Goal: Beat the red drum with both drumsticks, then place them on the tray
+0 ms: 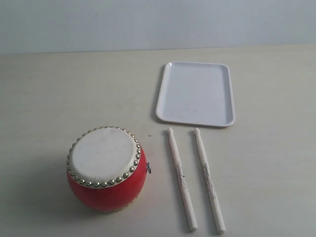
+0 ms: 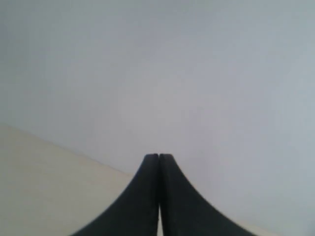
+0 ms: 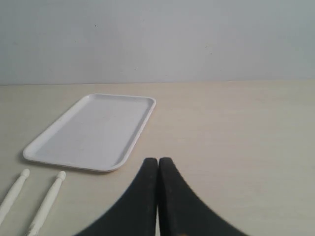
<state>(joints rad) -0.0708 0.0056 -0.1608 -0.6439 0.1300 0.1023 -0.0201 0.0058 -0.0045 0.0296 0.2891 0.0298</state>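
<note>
Lying side by side on the pale surface [image 1: 44, 89], the two sticks [image 1: 181, 178] are nearly parallel and apart, with their knobbed tips pointing at the tray [image 1: 195, 93], which sits just beyond them. The drum [image 1: 106, 168] stands upright near the sticks, to their left in the exterior view, touching neither. The left fingers [image 2: 151, 167] are pressed together on nothing, facing a plain wall [image 2: 197, 73]. The right fingers [image 3: 150, 169] are likewise pressed together and hold nothing, with the tray and the stick tips ahead of them.
</note>
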